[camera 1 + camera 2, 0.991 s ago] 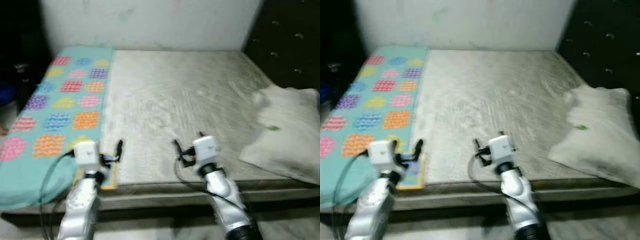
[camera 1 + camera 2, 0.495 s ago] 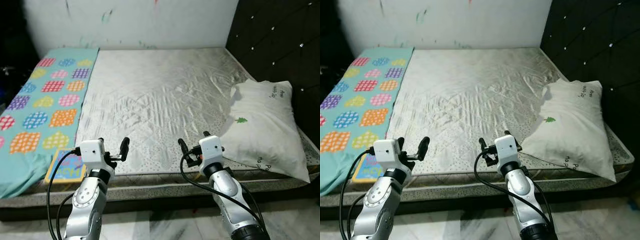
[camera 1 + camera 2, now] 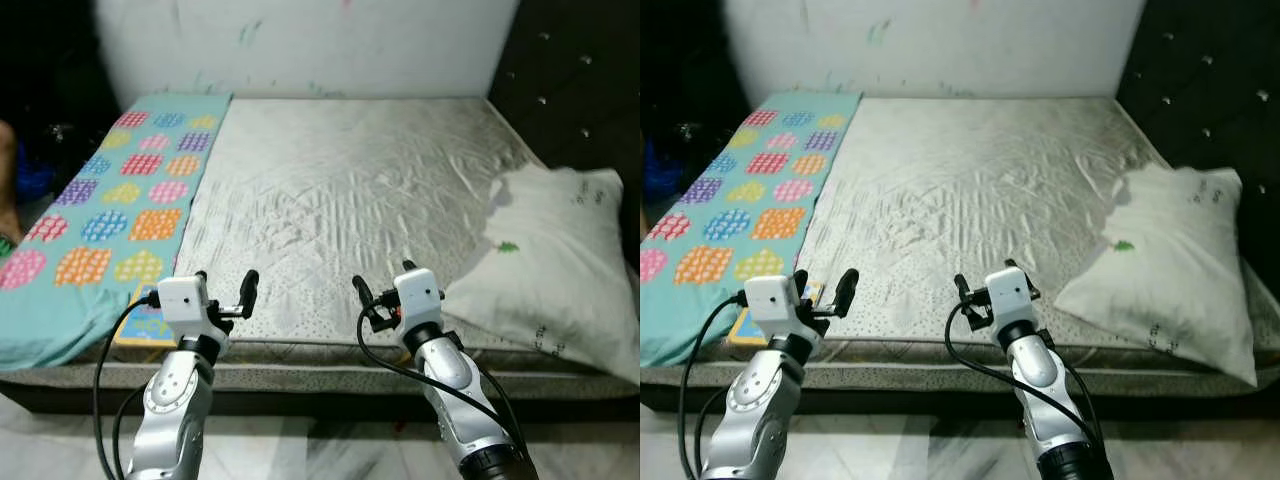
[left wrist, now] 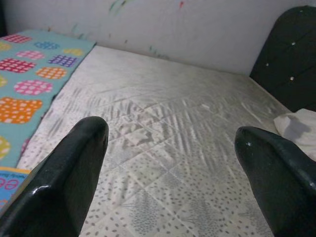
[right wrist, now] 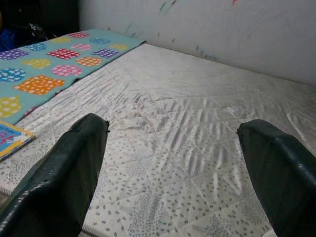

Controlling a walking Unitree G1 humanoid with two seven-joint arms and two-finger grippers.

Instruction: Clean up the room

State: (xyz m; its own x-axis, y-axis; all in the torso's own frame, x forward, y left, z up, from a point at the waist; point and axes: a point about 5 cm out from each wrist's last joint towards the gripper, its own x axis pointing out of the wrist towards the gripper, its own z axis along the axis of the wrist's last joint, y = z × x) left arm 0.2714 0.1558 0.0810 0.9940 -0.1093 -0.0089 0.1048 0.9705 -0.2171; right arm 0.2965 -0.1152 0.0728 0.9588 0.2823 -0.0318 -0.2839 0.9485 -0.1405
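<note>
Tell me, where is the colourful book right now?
The colourful book lies at the mattress's front edge on the robot's left, next to the teal blanket, right beside the left pincer.

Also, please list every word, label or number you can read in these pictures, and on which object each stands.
White pillow with a small green tree mark: dark print near both ends, too blurred to read.
Flat colourful book at the mattress edge: large letters, cut off, not readable.
Nothing else carries text.

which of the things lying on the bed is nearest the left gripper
The colourful book, flat at the mattress's front edge beside the teal blanket, lies nearest the left gripper. The white pillow sits far across, on the right gripper's side.
</note>
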